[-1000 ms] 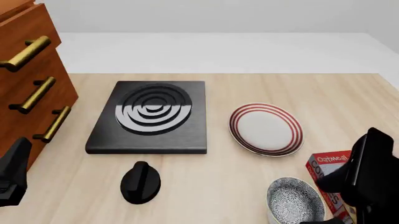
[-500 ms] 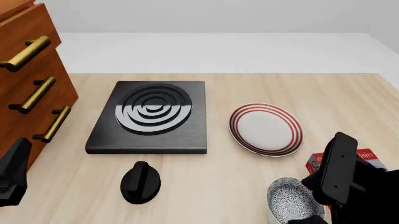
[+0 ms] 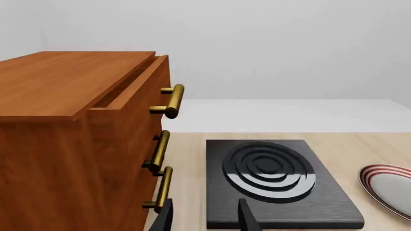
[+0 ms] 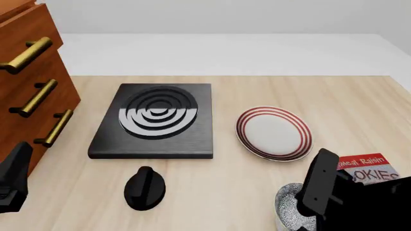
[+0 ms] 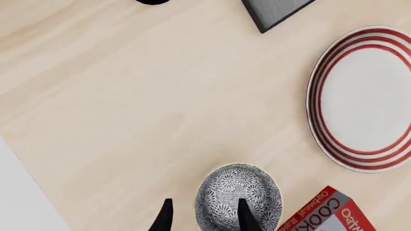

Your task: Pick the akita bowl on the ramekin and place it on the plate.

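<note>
1. The right gripper (image 5: 203,216) is hanging above the akita bowl (image 5: 238,196), its two dark fingertips (image 5: 165,215) spread apart with nothing between them; in the right wrist view one tip is over the bowl's inside and the other is sitting outside it, over bare wood.
2. The akita bowl is sitting near the table's (image 4: 212,183) front edge toward the right corner, half hidden under the right arm in the front view (image 4: 289,204). The ramekin underneath is not showing clearly in any view, so I cannot tell how squarely the bowl is seated on it.
3. Likely trouble: the fingers seem to be straddling one wall of the bowl off to one side, so closing there could be tipping the bowl off its perch or pinching only a thin lip that slips.
4. The cookie box (image 4: 366,172) is lying just beside the bowl on the right; a sideways correction could be knocking into it, or the box could be nudging the bowl.
5. If the bowl sticks to the ramekin, a lift might be dragging both up together.
6. The plate (image 4: 274,133) is lying farther back, well apart from the bowl; a tilted carry could be landing the bowl on its raised red-ringed rim.
7. The left gripper (image 3: 204,216) is idling open and empty near the cabinet (image 3: 77,139) at the left edge, clear of all this.
</note>
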Controlling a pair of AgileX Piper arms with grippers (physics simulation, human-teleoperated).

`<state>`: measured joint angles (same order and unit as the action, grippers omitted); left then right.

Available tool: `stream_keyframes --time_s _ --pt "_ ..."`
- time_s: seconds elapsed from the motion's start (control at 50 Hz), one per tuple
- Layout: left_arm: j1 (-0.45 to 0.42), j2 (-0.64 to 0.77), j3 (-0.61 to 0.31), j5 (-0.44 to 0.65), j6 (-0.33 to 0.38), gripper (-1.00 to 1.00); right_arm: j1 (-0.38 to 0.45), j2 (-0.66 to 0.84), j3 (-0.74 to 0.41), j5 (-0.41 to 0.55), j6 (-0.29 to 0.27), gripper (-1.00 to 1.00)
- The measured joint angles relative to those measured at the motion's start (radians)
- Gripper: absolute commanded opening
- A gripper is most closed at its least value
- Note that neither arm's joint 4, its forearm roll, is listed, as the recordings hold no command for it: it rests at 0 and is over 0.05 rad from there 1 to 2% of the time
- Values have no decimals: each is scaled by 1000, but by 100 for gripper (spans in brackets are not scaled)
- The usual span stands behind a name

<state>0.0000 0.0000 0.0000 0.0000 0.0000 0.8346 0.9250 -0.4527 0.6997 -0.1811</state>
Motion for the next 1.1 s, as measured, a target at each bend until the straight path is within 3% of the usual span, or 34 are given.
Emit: stream_keyframes --time_s 1.1 --pt "0 0 0 0 0 100 -8 132 132 -208 20 100"
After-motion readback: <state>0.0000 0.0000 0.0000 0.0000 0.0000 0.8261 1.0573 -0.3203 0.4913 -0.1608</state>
